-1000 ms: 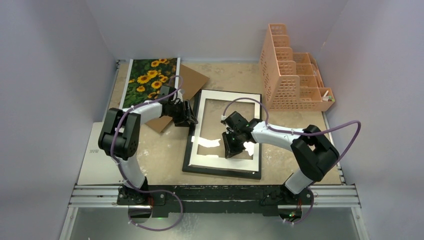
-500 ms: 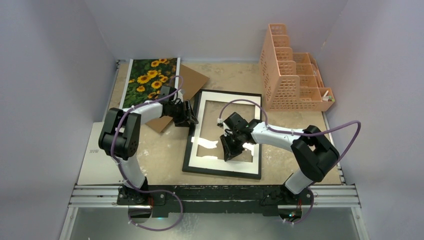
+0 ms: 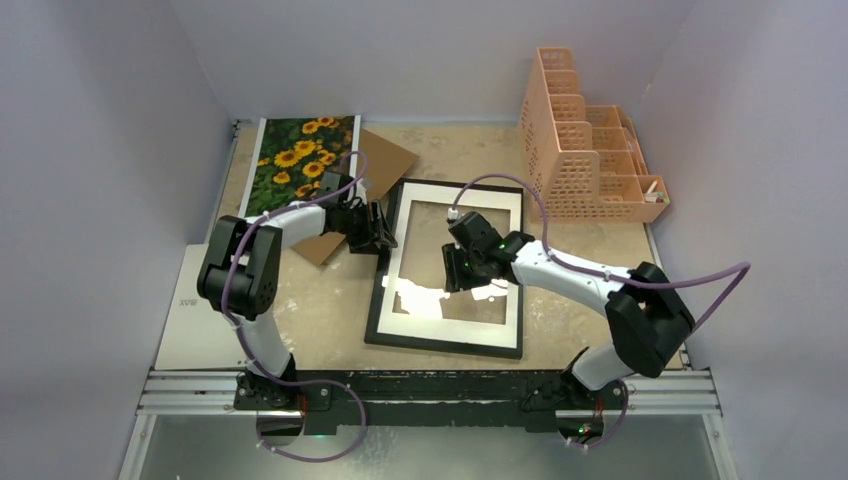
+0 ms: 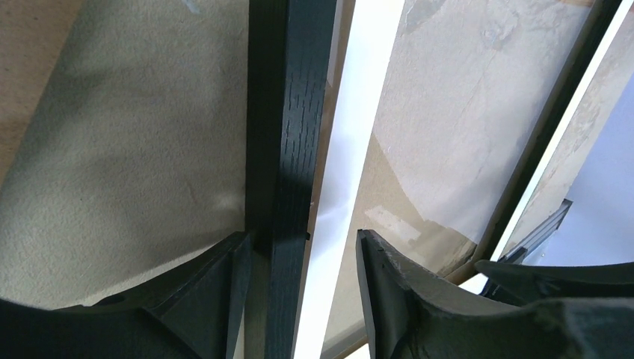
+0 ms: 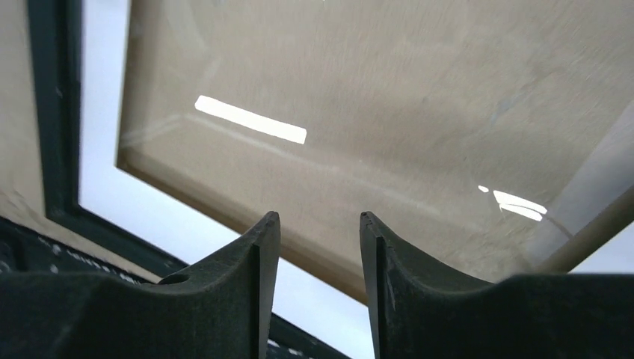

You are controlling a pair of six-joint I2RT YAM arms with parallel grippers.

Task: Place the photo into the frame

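One photo point(image 3: 300, 160) upper left, one frame point(image 3: 445, 343), one brown board point(image 3: 388, 155), one peach organizer point(image 3: 580, 150). Left gripper point(image 4: 299, 247) is part-open astride the frame's edge. Right gripper point(image 5: 318, 224) is part-open and empty over the frame.

The black edge of the frame point(image 4: 288, 149) runs between the spread fingers point(image 4: 396, 299), against one, clear of the other, over the table point(image 4: 134, 149).

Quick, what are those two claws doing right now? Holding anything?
Left gripper: open, straddling a black edge of the frame, not clamped on it.
Right gripper: open, empty, over the glass.
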